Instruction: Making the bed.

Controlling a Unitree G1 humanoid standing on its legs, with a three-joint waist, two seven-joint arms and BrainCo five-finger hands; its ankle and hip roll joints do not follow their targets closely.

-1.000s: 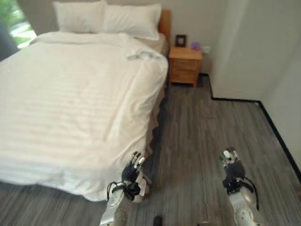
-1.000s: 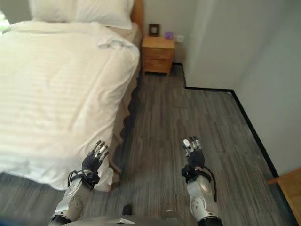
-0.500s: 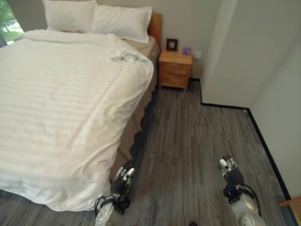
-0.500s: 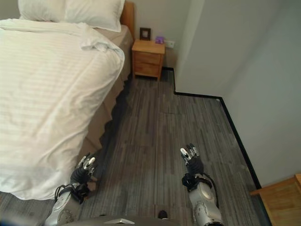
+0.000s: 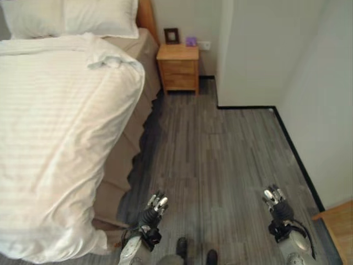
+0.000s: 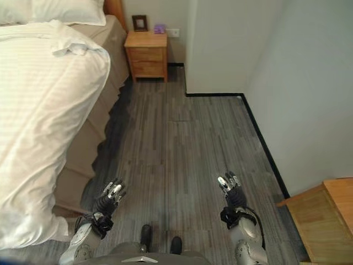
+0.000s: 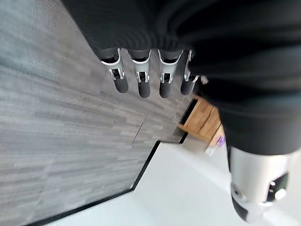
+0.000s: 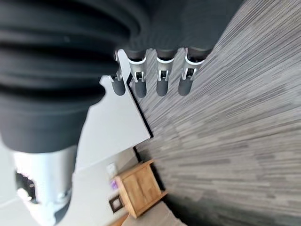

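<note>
Both our left hand (image 5: 153,211) and right hand (image 5: 276,202) hang empty with fingers straight beside the bed's white duvet (image 5: 49,127), the wooden nightstand (image 5: 178,68) far beyond, while both our eyes catch a wooden table corner (image 6: 322,221).

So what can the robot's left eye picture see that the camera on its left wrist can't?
The left eye view alone takes in the bed with its white duvet and pillows, plus the right hand. The left wrist view alone gives a close look at the left hand, fingers straight and holding nothing. Both catch the wooden nightstand and the grey floor.
</note>
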